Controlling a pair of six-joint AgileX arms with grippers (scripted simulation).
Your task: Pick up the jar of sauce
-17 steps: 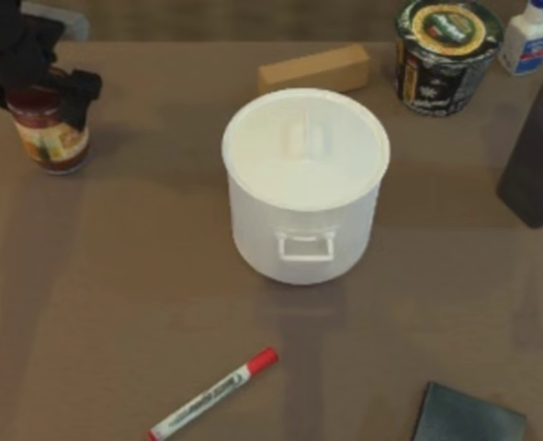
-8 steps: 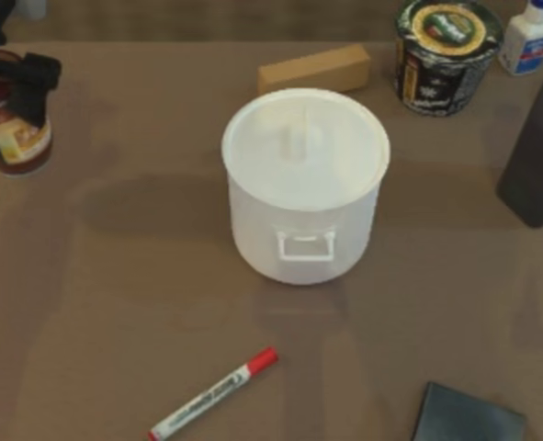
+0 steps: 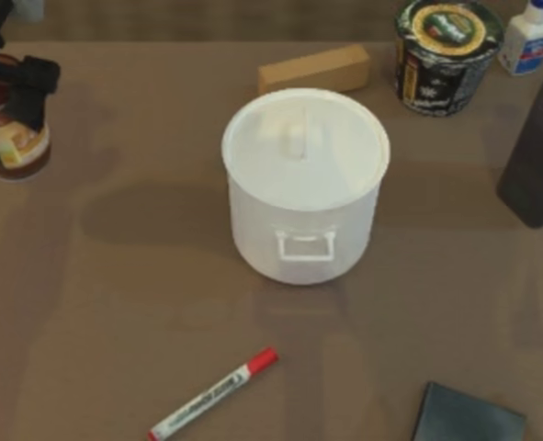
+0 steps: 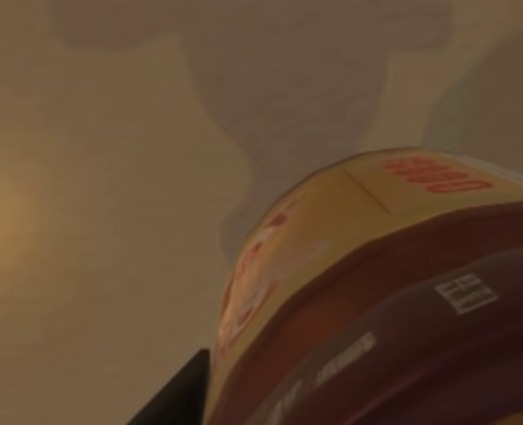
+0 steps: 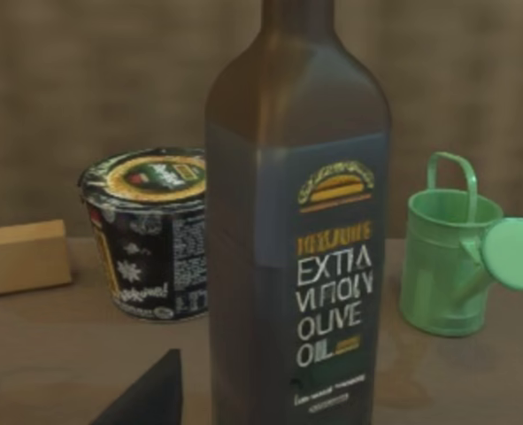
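Jar of sauce: at the far left edge of the table in the top view, upright, its lid end under my left gripper, which is clenched around it.
Jar up close: in the left wrist view the jar fills the lower right of the frame against the gripper, its yellow label turned toward the table below.
Key relation: jar hangs directly beneath the left gripper, long axis about upright; I judge it lifted off the table.
Nearer arm: left; only a finger of the right gripper is visible, so I cannot tell its state.
Middle of table: white pot, well apart from the jar.
Farther off: wooden block, black-and-yellow tub, olive oil bottle.
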